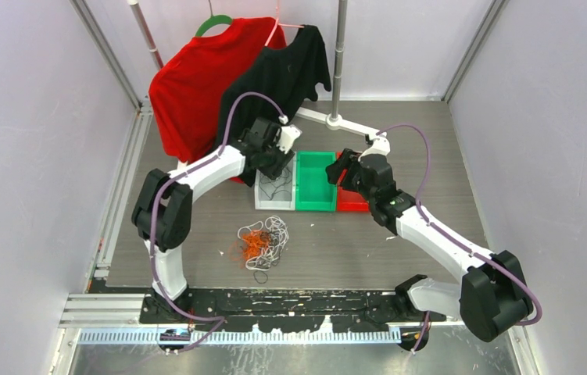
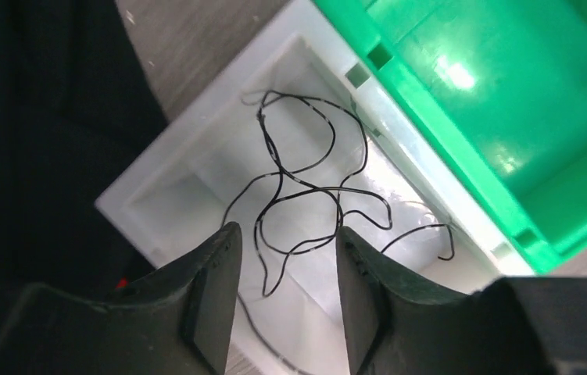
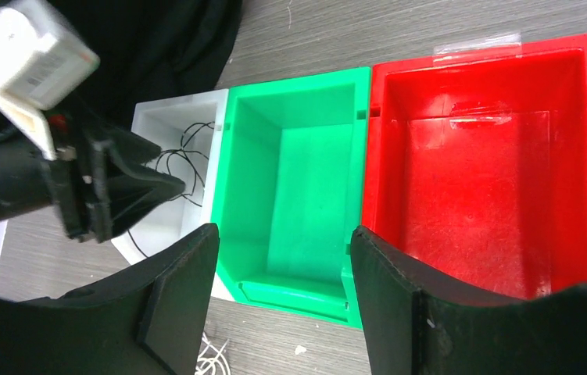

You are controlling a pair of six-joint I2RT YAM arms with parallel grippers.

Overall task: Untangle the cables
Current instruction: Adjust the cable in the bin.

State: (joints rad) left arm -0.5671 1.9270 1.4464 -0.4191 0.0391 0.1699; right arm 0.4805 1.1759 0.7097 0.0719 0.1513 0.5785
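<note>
A tangle of orange (image 1: 252, 242) and white cables (image 1: 276, 234) lies on the table in front of the bins, with a small black loop (image 1: 260, 275) at its near edge. A loose black cable (image 2: 306, 176) lies coiled inside the white bin (image 2: 165, 168). My left gripper (image 2: 286, 234) hovers over that bin, jaws apart, nothing between them. My right gripper (image 3: 284, 230) stands open above the wall between the green and red bins, holding nothing. In the right wrist view the left gripper (image 3: 157, 183) shows over the white bin (image 3: 173, 113).
White, green (image 1: 315, 180) and red bins (image 1: 350, 205) stand side by side at mid-table. A red shirt (image 1: 192, 86) and a black shirt (image 1: 282, 74) hang from a rack behind the left arm. A metal pole (image 1: 340, 58) rises at the back. Walls enclose the table.
</note>
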